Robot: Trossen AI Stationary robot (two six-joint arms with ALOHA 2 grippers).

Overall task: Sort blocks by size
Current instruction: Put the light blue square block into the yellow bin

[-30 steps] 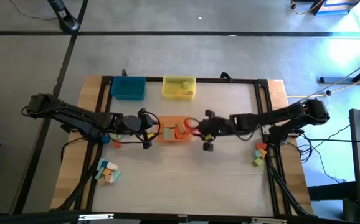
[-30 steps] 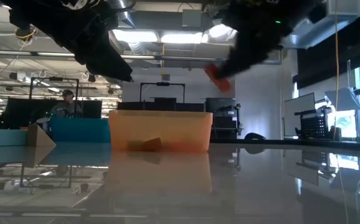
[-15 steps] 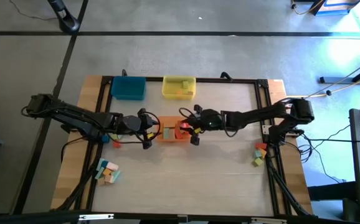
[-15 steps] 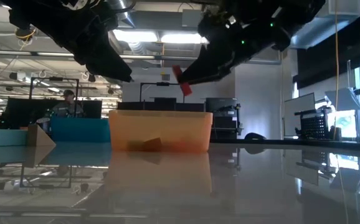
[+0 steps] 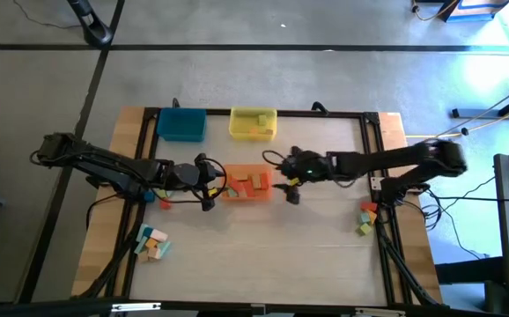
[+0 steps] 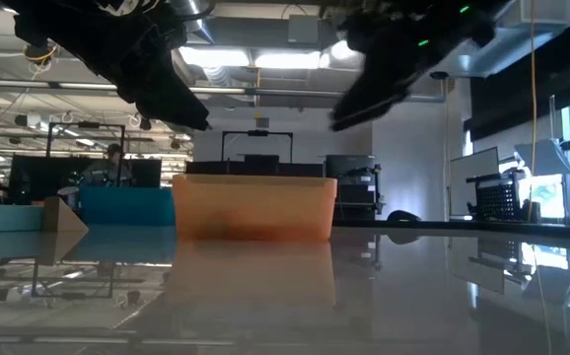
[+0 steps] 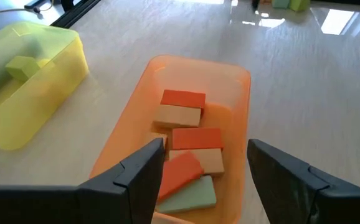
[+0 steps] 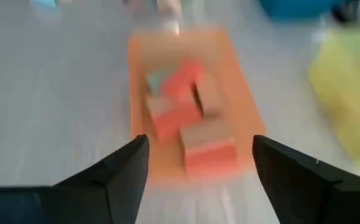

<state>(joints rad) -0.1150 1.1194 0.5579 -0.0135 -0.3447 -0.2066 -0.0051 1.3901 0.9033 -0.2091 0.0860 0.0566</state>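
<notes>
At the near left of the tabletop lies a small heap of blocks in wood, orange, pinkish white, light teal and dark blue. A second heap, red, orange and green, sits at the near right edge by the frame.

Mid-table stands the orange tray. It holds several flat blocks, red-orange, plain wood and one pale green, lying close together and partly overlapping.

The left gripper hangs just beside the tray's left end. Its jaws stand wide apart and hold nothing; in the left wrist view the tray shows between its fingers.

The right gripper hangs just off the tray's right end, above the tabletop. Its jaws are spread wide and empty, and in the right wrist view the tray and its blocks show between the two fingers, blurred.

Farther back stand the yellow tray, with a yellow-green block in it, and the blue tray to its left.

Across the room beyond the tabletop, a person sits at a desk.
</notes>
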